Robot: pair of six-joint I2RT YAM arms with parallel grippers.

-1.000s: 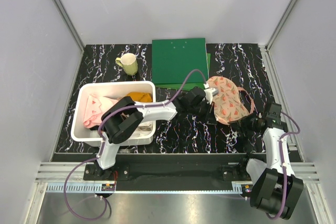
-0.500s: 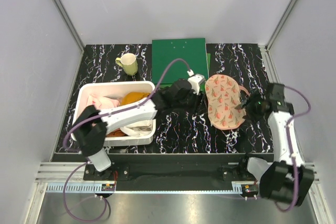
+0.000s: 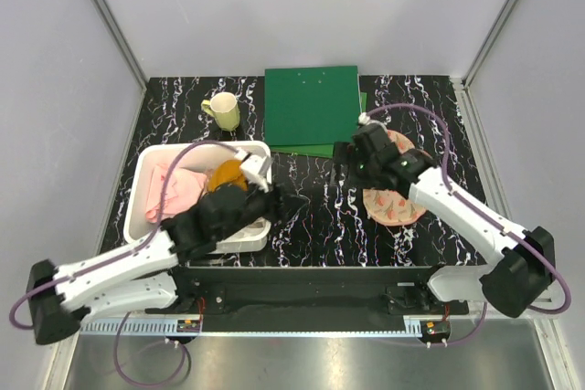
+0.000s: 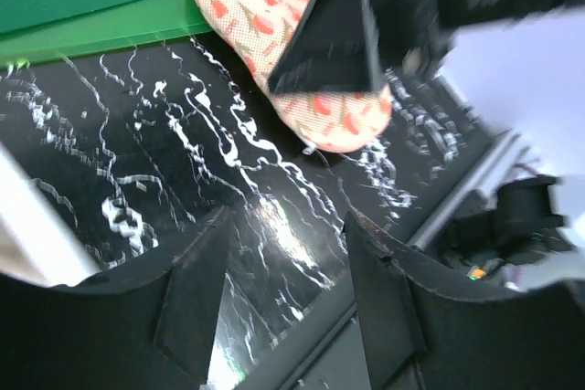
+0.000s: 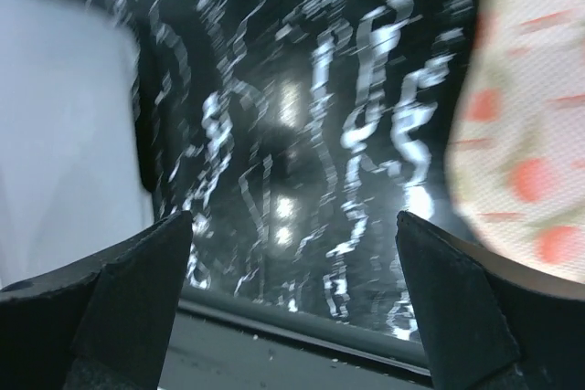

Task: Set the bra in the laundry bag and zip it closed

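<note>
At right of the table (image 3: 320, 216), the laundry bag (image 3: 395, 205) is lying flat; bra isn't showing, prob. inside. Right gripper (image 5: 292, 218) is gaping wide, left gripper (image 4: 285, 218) half-spread, both empty, so lifting clear w/o snagging fabric matters.

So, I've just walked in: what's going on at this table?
Two robot arms are working around a patterned laundry bag, which lies flat on the table. Neither arm holds anything. The right arm reaches over the bag's far side, jaws wide open and empty. The left arm ends beside the white bin of clothes, jaws open too. The bra isn't in view, and I can't tell whether the bag is zipped.
</note>
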